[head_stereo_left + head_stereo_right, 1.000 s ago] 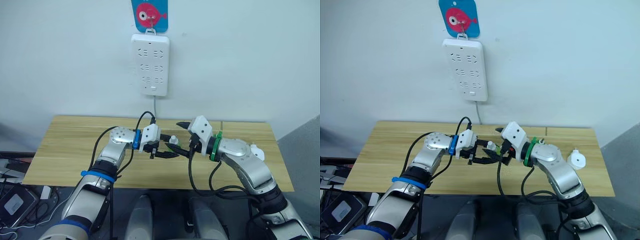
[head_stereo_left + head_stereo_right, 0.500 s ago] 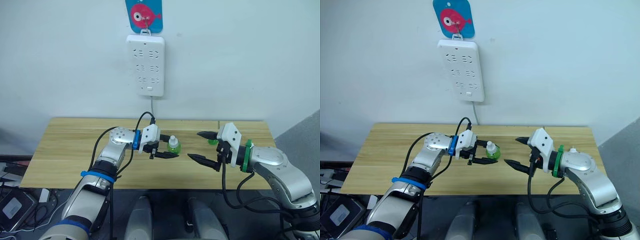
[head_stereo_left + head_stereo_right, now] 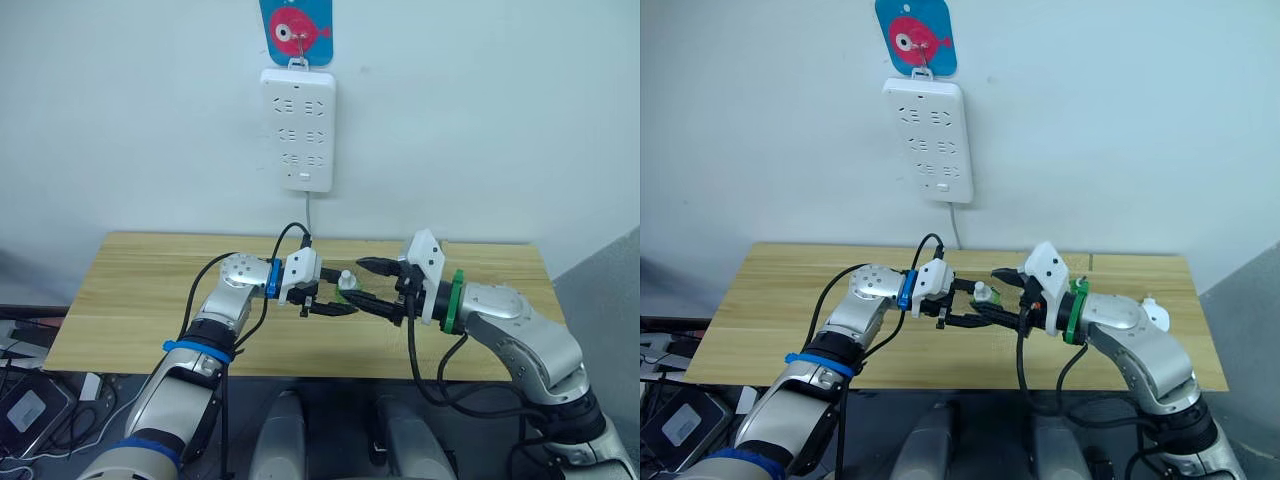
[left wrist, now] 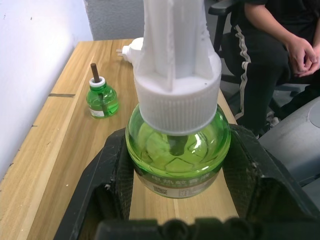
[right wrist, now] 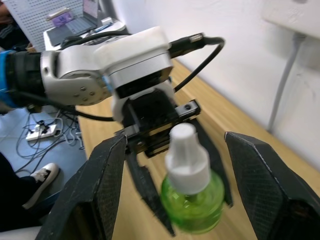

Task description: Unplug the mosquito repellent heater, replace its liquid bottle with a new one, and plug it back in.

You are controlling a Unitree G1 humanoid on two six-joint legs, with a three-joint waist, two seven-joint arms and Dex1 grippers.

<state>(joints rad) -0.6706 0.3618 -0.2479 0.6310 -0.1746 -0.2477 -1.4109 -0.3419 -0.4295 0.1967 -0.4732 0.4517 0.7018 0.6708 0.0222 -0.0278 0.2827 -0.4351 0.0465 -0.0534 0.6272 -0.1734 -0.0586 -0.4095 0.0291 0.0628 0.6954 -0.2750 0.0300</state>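
From the head camera, the left gripper (image 3: 335, 300) holds a round green liquid bottle with a white screw cap (image 3: 345, 284) well above the pale wooden table (image 3: 140, 300), its black fingers clamped on the belly, and the right gripper (image 3: 368, 283) comes in just beside that bottle, fingers spread wide on either side of the cap. Above the bottle on the wall hangs the long white power strip (image 3: 299, 129) under a blue card with a pink fish (image 3: 298, 30), every socket bare. Beyond the right arm from the bottle, in the right eye view, a small white rounded plastic heater (image 3: 1152, 313) lies on the table, unplugged. On the left wrist camera, the held bottle (image 4: 177, 150) sits snug between the two pads, while a second green bottle with a bare brown wick (image 4: 101, 97) stands well beyond it, the heater's white body (image 4: 132, 51) further off, and a seated person (image 4: 280, 45) past the table edge. On the right wrist camera, the open fingers straddle the white cap (image 5: 186, 152). The risk I see: if the right fingers close off-centre or twist hard, the bottle could spin or slip out of the left grip and spill. Count: two bottles, one heater, one strip, two grippers.
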